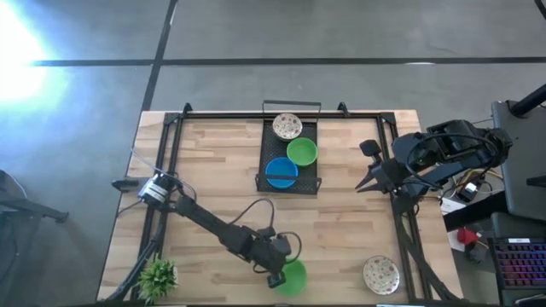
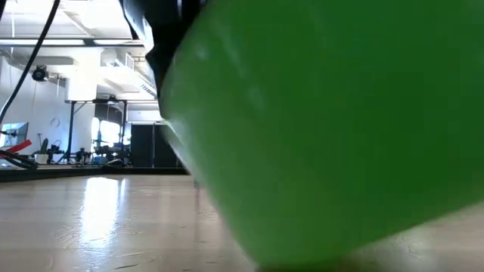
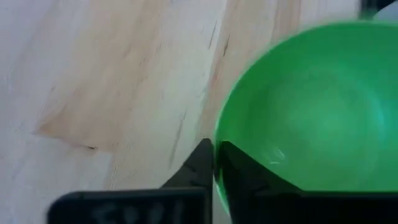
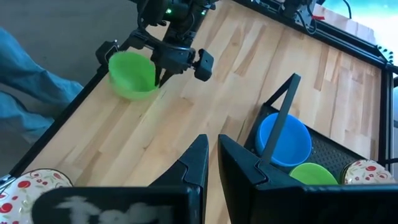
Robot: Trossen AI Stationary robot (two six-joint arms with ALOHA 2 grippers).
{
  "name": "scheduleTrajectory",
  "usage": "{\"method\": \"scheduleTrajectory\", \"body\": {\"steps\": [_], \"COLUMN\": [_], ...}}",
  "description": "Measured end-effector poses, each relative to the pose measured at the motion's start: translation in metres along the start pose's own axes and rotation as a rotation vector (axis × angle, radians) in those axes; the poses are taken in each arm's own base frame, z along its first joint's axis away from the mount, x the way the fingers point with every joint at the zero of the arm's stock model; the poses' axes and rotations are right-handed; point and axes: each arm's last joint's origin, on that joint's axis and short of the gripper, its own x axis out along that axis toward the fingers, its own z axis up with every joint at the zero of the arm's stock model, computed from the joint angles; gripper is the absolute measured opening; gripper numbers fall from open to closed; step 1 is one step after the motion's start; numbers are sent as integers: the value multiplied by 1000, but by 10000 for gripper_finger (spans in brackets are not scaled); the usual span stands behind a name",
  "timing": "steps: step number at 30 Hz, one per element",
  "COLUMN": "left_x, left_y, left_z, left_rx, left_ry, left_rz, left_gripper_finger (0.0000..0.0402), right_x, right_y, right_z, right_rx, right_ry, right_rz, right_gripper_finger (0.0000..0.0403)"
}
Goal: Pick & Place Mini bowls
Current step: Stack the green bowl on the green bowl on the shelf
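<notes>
A bright green mini bowl (image 1: 293,279) stands near the table's near edge, at the middle; it fills the low view (image 2: 325,128). My left gripper (image 3: 214,158) is shut on its rim. My right gripper (image 4: 212,146) hangs shut and empty high over the table's right side (image 1: 363,186). A black tray (image 1: 263,162) at the far middle holds a floral bowl (image 1: 287,127), a green bowl (image 1: 302,152) and a blue bowl (image 1: 281,172). Another floral bowl (image 1: 380,275) rests on the wood at the near right. My left gripper pinches the green bowl's rim (image 3: 216,146) on the side toward the table's left, one finger (image 3: 242,171) inside the bowl and one (image 3: 198,167) outside. The fingers slant down from the table's left. In the low view the bowl looks tilted, its lower edge (image 2: 287,261) at the tabletop.
A small potted plant (image 1: 158,277) stands at the near left corner. Black frame rails (image 1: 171,136) run along the table's left, right and far sides. Bare wood lies between the tray and the near edge.
</notes>
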Motion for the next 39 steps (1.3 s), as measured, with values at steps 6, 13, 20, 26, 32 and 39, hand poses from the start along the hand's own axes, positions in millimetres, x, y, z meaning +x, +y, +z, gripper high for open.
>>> {"method": "scheduleTrajectory", "body": {"steps": [6,13,20,26,32,39], "left_x": [-1,-23,-77,-135,-187,-222], "left_y": [0,0,3,20,55,105], "left_z": [2,17,46,69,90,117], "left_rx": [-39,-104,-205,-311,-479,-676], "left_ry": [17,0,-85,-209,-310,-416], "left_rz": [-31,-70,-122,-64,-21,4], "left_gripper_finger": [3,1,0,0,0,0], "right_x": [0,0,0,0,0,0], "right_y": [0,0,0,0,0,0], "right_z": [0,0,0,0,0,1], "right_rx": [-23,-26,-25,-22,-22,17], "right_ry": [0,0,0,0,-4,-11], "right_rz": [-1,-1,-2,-4,-5,-7], "right_gripper_finger": [32,32,32,32,32,32]}}
